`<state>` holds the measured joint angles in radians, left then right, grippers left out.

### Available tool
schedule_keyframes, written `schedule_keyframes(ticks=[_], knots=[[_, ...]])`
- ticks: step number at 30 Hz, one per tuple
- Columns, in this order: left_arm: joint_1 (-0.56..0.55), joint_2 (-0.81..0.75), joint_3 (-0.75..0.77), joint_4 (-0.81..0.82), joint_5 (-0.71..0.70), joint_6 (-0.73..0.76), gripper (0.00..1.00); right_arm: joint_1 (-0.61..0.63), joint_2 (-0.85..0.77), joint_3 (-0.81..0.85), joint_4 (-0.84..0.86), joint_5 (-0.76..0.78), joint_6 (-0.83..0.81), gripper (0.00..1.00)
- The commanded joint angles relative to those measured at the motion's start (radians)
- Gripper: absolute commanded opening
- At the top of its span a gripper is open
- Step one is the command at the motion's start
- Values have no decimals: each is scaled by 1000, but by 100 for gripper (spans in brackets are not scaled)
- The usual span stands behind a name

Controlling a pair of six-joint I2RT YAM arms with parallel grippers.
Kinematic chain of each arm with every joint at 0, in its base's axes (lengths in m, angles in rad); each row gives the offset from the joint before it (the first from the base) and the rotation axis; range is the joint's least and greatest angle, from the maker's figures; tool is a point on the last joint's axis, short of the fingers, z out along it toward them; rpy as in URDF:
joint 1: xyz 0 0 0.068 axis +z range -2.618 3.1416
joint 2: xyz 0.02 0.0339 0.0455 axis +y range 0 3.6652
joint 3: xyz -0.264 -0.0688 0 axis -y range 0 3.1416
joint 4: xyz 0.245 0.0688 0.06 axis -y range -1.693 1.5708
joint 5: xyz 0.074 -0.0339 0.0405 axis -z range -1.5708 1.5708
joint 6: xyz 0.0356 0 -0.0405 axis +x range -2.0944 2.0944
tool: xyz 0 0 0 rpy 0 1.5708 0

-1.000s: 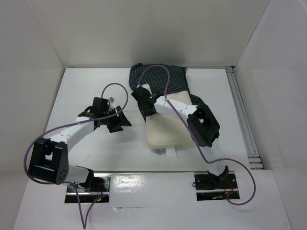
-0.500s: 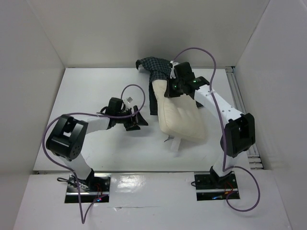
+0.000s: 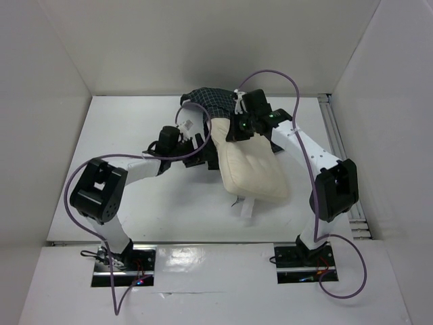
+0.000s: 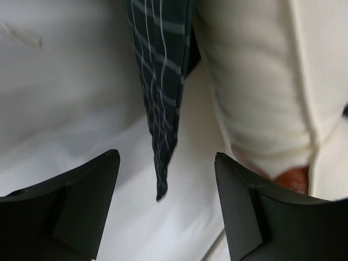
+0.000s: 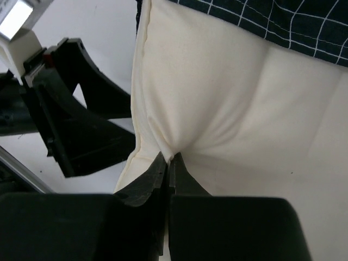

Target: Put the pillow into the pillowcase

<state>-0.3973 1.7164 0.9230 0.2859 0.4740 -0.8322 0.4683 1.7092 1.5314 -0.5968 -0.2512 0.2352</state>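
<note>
1. Okay, top view: the pillow lies on the white table just right of frame centre. It is tilted, with a small white tag at its lower edge.
2. The pillowcase is bunched at upper centre near the back wall and drapes over the pillow's upper end. Cannot tell how much of the pillow is actually inside.
3. The right gripper sits at the pillow's upper left corner, right at the pillowcase edge.
4. Right wrist view: the right gripper has its fingers pressed together, pinching a fold of the pillow near the left seam. The pillowcase runs across the upper right of the frame and overlaps the pillow's top.
5. The left gripper is just left of the pillow in the top view, beside the hanging pillowcase edge.
6. Left wrist view: the left gripper has its fingers spread wide, gripping nothing. A narrow strip of pillowcase hangs from top centre. Its tip ends in the gap and touches neither finger.
7. The pillow fills the upper right of that frame, just beside the strip.
8. A purple cable loops above the right arm at upper centre-right in the top view.
</note>
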Motion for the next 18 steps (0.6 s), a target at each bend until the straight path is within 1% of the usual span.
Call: schedule_keyframes(ticks=[1,3,4,5,6,7,8,10,11,13,14,16,17,18], knots=[[2,54,62,62,-48,13,83,7,-6,56,49,-49,-5,0],[-8,74,86,90,-32,4,77,7,-6,56,58,-49,-5,0],[-8,89,97,90,-32,4,72,7,3,56,58,-49,4,0],[-17,107,108,78,-32,4,65,16,3,56,58,-49,4,0],[-17,107,117,78,-32,4,54,16,3,56,58,-49,4,0],[-17,120,117,78,-22,-5,29,16,3,67,58,-49,13,0],[-17,132,117,78,-21,-5,20,16,3,67,58,-49,13,0],[-8,144,140,78,-11,-14,0,26,12,78,58,-49,13,0],[-8,144,140,65,-2,-24,0,26,12,88,58,-39,13,0],[3,144,128,126,40,-45,0,35,21,98,49,-14,13,0],[12,129,105,162,82,-77,0,46,21,108,49,25,13,0],[12,101,96,226,112,-99,0,46,46,127,74,64,13,0],[12,86,96,226,121,-110,0,46,62,151,74,79,22,0],[12,48,96,243,150,-110,0,46,84,233,60,120,23,0]])
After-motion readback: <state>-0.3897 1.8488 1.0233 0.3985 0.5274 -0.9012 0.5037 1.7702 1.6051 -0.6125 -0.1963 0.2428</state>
